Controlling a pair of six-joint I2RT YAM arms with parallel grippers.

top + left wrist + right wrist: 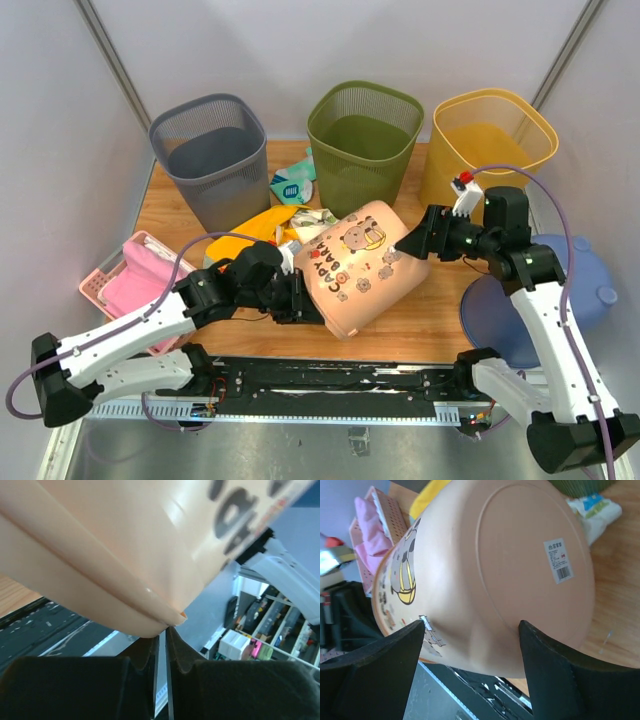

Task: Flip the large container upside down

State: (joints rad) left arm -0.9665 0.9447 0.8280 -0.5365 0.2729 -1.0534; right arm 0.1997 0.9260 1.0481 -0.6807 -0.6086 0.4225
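Against left gripper tips: large container

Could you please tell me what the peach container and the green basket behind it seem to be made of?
The peach container looks like smooth, slightly glossy moulded plastic, judging by its soft highlights. The green basket is likely matte plastic mesh, given its finely perforated walls.
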